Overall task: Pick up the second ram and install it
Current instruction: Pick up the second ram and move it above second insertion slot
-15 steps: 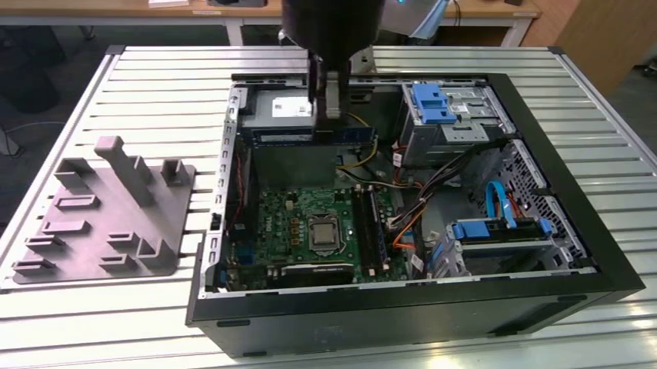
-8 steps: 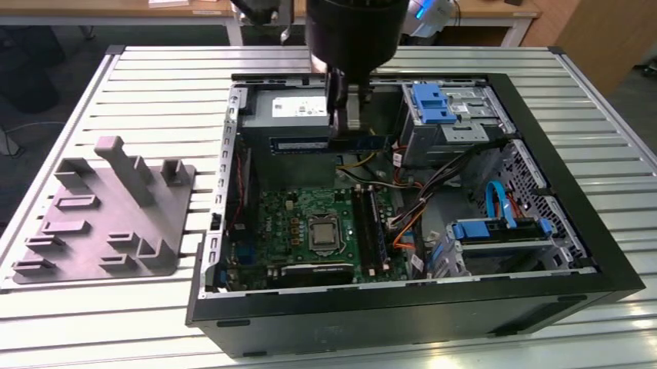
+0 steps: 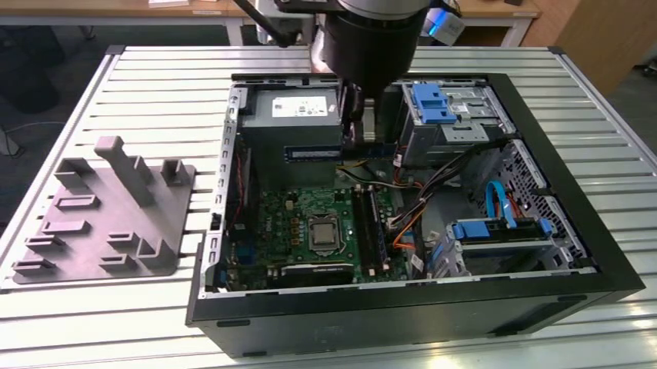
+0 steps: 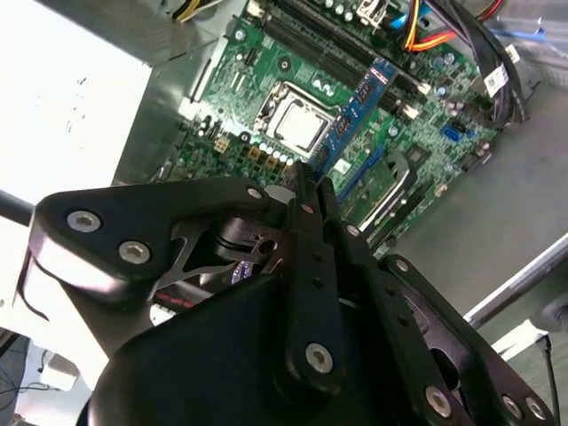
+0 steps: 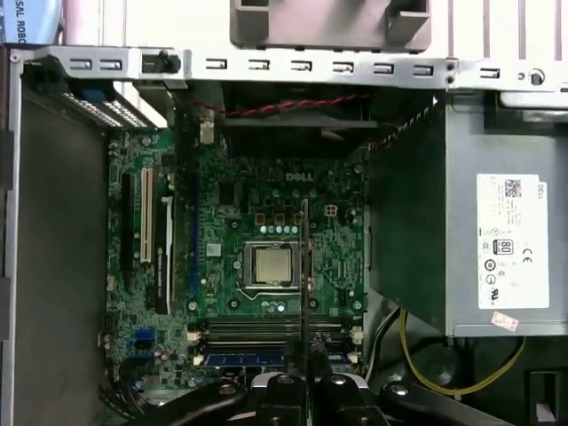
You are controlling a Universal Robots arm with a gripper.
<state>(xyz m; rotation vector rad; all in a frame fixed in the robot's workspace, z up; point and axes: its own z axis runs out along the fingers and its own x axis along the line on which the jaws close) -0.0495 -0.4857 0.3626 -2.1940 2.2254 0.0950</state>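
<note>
Fingers (image 4: pixel 311 231) tight on the second ram (image 5: pixel 304 284), over the motherboard (image 5: pixel 231 222) inside the open case (image 3: pixel 411 315).

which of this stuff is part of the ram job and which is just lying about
Job:
ram, held in the shut gripper
motherboard

Lying about:
grey plate
power supply
drive cage

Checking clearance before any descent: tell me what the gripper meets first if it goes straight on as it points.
Probably the motherboard, near the CPU socket. The second ram, clamped in the jaws, would touch before the gripper itself. Depth is unclear, so the exact spot is uncertain.
</note>
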